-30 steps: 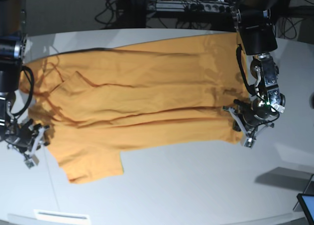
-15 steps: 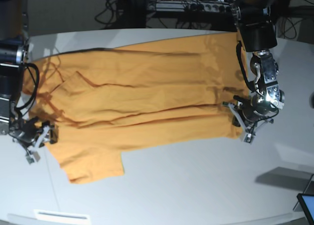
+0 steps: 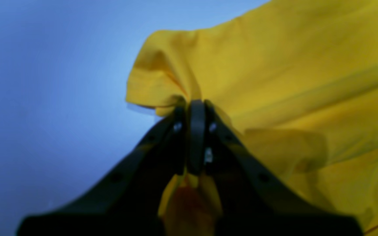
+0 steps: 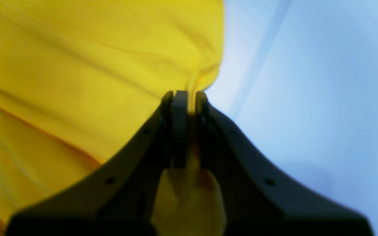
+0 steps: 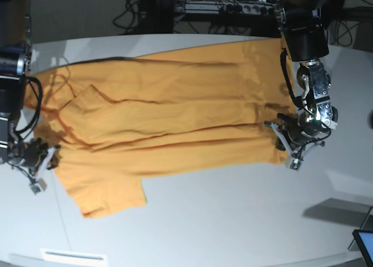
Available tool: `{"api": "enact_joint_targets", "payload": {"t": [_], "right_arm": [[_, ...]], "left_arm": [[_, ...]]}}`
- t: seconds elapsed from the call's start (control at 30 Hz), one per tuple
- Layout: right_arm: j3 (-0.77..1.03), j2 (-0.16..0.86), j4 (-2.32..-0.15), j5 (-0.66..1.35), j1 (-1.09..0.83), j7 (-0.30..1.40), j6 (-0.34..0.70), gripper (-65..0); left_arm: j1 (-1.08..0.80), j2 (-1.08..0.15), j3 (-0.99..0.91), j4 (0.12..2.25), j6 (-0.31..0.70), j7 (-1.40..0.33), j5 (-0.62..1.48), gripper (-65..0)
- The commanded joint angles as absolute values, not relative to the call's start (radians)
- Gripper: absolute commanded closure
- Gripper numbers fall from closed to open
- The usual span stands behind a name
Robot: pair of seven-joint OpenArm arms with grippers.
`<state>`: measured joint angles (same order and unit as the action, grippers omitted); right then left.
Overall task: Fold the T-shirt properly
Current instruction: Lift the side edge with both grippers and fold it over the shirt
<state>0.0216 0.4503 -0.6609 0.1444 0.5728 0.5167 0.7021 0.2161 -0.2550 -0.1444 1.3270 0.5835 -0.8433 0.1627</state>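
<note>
Your left gripper has its jaws pressed together with no gap showing, and a pinch of the T-shirt is caught right at the tips, the cloth bunching into a small raised fold just above and to the left of them in the left wrist view; more yellow fabric sits between the two dark arms below the tips. Over on the other side, your right gripper is closed the same way, jaws tight, with a thin ridge of the T-shirt rising straight out from between the tips and cloth showing behind them lower down. In the base view the T-shirt lies spread across the white table, wrinkled in long creases, stretching between your two grippers: the left gripper clamps its edge at that view's right, the right gripper clamps the opposite end, beside the sleeve that sticks out toward the near side of the table
</note>
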Motion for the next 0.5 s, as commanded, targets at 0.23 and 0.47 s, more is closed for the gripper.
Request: {"api": "enact_joint_targets", "payload": {"t": [0.23, 0.47], "right_arm": [[0.054, 0.487, -0.851, 0.154, 0.615, 0.605, 0.698, -4.4], [0.053, 0.464, -0.846, 0.153, 0.619, 0.576, 0.698, -8.9]], "left_arm": [[0.245, -0.266, -0.148, 1.351, 0.584, -0.825, 0.171, 0.0], [0.243, -0.286, -0.148, 1.343, 0.584, -0.823, 0.254, 0.0]]}}
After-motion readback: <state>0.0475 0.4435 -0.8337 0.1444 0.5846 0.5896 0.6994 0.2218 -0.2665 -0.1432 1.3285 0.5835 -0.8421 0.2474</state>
